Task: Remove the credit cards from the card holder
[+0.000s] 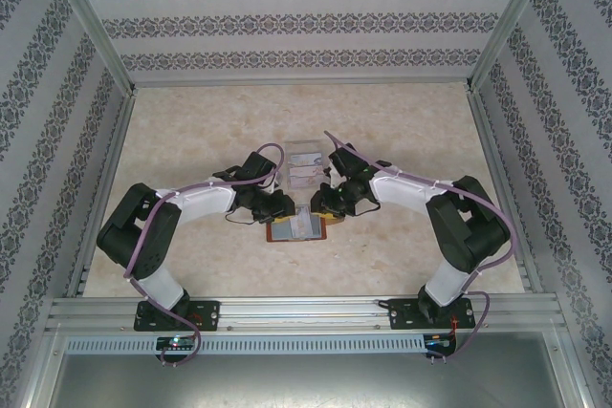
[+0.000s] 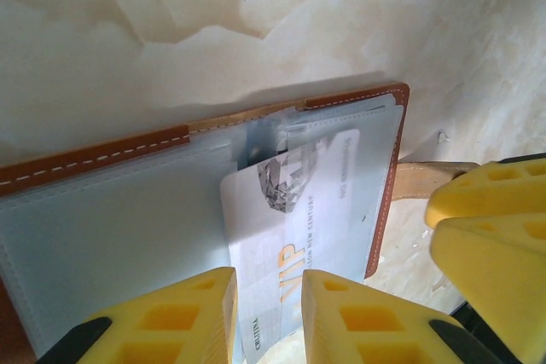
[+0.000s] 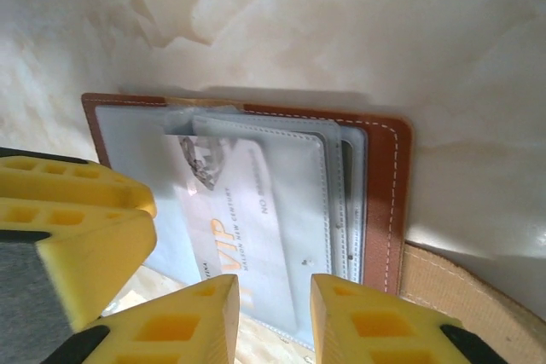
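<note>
VIP card point(image 2: 294, 228): pale, askew, part-way out of a grey-blue pocket in the wallet point(image 1: 298, 227). Its upper end is in plain view, and its lower end points to 6 o'clock in the left wrist view. The wallet lies open and flat on the table point(image 1: 191, 131), centre-near, between the two arms.

Progress, judged: one card started, not free. More stacked pockets sit at 3 o'clock of that card. A dark sliver in one may be another card; cannot confirm. Much of the job looks done.

Left gripper point(image 2: 269, 296): jaws a little apart, pinching nothing. The card's lower end runs beneath the gap; whether the tips touch it, cannot tell. Right gripper point(image 3: 273, 296): jaws likewise parted, over the wallet's pocket side, grasping nothing visible.

Around: a clear box point(image 1: 306, 164) at 12 o'clock of the wallet, just beyond it, with pale flat items inside, too small to read. A tan strap point(image 3: 461, 287) trails off the wallet's edge.

In the way: both grippers crowding the wallet with their fingers near each other, and the box close behind.
</note>
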